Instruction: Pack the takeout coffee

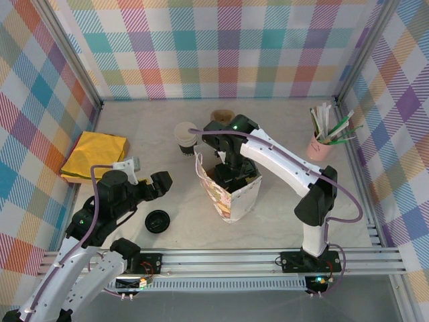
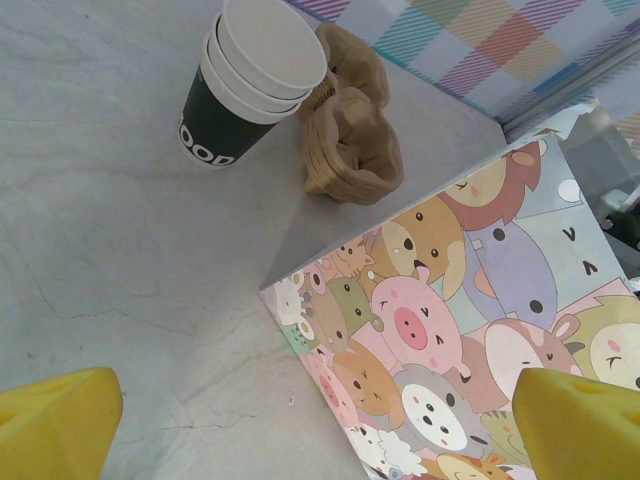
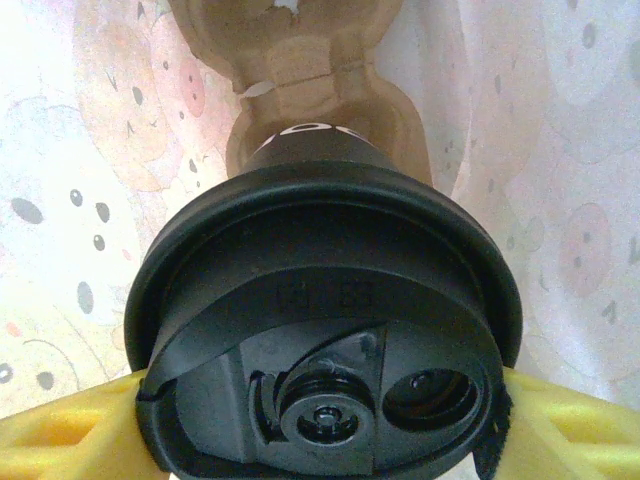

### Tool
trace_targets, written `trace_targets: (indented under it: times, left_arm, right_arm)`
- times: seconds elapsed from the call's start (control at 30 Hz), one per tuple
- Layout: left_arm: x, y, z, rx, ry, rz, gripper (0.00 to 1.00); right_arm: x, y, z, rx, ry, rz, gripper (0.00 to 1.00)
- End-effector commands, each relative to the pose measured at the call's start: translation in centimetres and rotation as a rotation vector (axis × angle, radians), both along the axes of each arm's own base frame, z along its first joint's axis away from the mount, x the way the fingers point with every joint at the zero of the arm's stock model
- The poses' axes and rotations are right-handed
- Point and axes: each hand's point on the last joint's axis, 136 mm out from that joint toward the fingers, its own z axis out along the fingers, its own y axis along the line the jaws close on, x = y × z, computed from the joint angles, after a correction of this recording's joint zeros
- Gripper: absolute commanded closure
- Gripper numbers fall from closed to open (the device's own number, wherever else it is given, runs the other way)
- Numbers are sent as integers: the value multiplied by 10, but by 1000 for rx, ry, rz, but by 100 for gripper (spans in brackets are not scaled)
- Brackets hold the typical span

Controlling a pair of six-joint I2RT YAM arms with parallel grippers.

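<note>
Now, surface first: your counter (image 1: pixel 268 191) is pale grey with faint marble veins. Pastel plaid walls close it on three sides, with metal posts in the far corners.

Landmark: the cartoon-animal paper bag (image 1: pixel 231 194), standing open mid-counter.

- Your right claw (image 3: pixel 320 430) reaches down into the bag's mouth. Its yellow pads (image 3: pixel 60 440) press either side of the black lid, so it is clamped on the takeout coffee (image 3: pixel 330 330).
- The coffee is inside the bag, above a brown pulp carrier (image 3: pixel 300 60) lying deeper in.
- Your left claw (image 2: pixel 320 430) sits left of the bag, spread wide with nothing between its fingers.
- Behind the bag stands a stack of white cups (image 2: pixel 250 80), with a second brown carrier (image 2: pixel 350 140) just beside it.
- A loose black lid (image 1: pixel 157 221) lies left of the bag, toward the arm bases.
- A yellow cloth (image 1: pixel 95 155) lies far left of the bag, and a pink cup of stirrers (image 1: pixel 322 144) stands well to its right.

Hard to make out:
- The lid hides the cup's base, so you cannot tell whether it touches the carrier. Just a sliver of the black band shows.
- From above, the right arm covers the bag's mouth.
- The frame cuts off the left fingers behind their tips.
</note>
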Motion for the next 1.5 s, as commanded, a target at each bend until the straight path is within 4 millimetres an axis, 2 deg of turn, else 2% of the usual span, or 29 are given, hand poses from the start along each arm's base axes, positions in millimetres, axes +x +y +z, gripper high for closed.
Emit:
trace_targets:
  times: [0.0, 1.47]
  left_arm:
    - [-5, -1, 1, 9, -3, -27, 0]
    - [-6, -1, 3, 4, -12, -28, 0]
  right_arm:
    - [-33, -33, 6, -122, 129, 7, 31]
    - [-42, -42, 1, -140, 178, -16, 31]
